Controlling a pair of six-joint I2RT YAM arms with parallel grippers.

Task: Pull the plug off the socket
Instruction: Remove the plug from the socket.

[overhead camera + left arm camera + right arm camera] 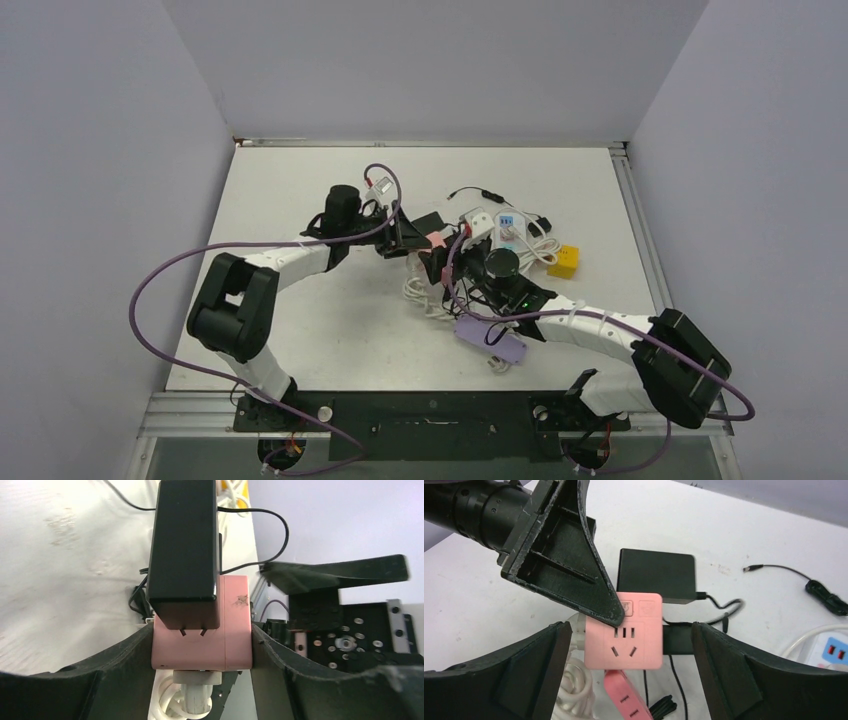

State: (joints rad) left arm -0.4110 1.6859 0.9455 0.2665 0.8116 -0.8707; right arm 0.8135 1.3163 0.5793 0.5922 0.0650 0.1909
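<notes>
Right tool [630, 640]: matte black moulded fingers spread wide, flanking the socket [624, 645] without touching it. The socket is a smooth pink square-faced cube at the centre of the worktop [300, 340]. Left tool [202, 647]: closed against the cube's two sides. Plug [185, 545]: a smooth black rectangular block against the cube's far face, no metal prongs exposed.

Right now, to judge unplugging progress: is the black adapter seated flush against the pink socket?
Yes, the left wrist view shows no bare metal prongs or gap between the black adapter and the pink socket.
</notes>
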